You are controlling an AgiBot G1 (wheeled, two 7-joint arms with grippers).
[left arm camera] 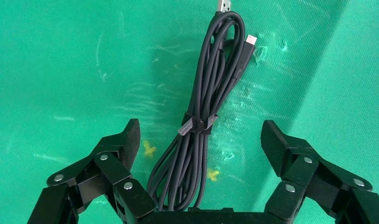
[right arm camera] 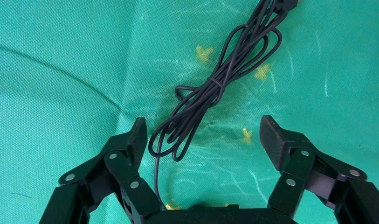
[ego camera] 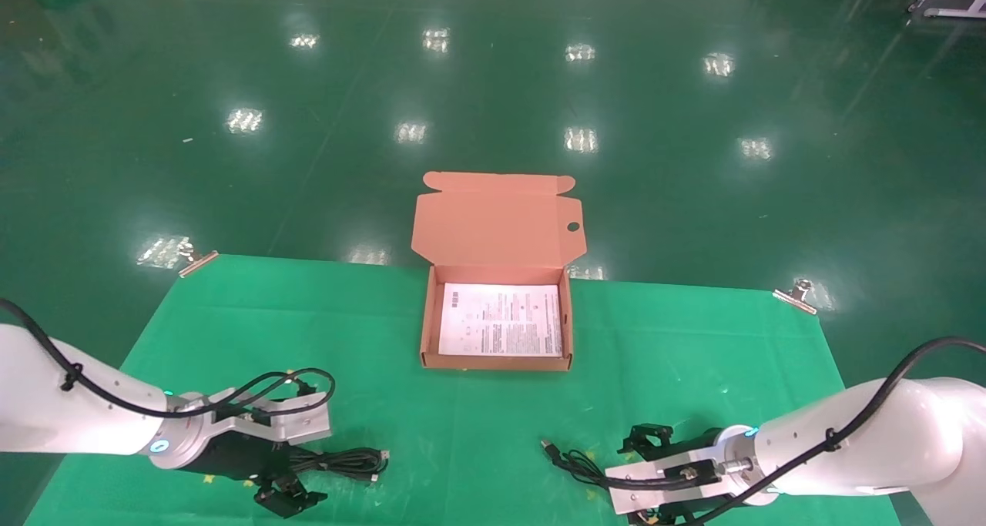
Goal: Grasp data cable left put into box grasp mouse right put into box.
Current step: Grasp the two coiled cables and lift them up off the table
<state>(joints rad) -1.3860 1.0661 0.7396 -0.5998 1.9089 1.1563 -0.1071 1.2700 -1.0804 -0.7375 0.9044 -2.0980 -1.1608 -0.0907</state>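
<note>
Both pincers sit low over the green cloth-covered table (ego camera: pixel 693 341), at the lower edge of the head view. Lower left, the left gripper (left arm camera: pixel 200 142) has its black fingers (left arm camera: pixel 127 140) spread wide, one on each side of the data cable (left arm camera: pixel 206 121), a thin black cable wound into a long narrow bundle and cinched by a small grey strap, with plug ends at its far tip; nothing is pinched. Lower right, the right gripper (right arm camera: pixel 203 137) is spread just as wide above a loosely tied thin black cord (right arm camera: pixel 210 88) that lies between its fingers (right arm camera: pixel 273 137) without touching them. I cannot see the mouse body itself, only this cord and its plug reaching toward the frame's middle. At centre, well apart from both, stands the salmon-brown cardboard box (ego camera: pixel 428 333), its flap lid upright behind it, with a white printed sheet (ego camera: pixel 501 319) flat on its floor.
</note>
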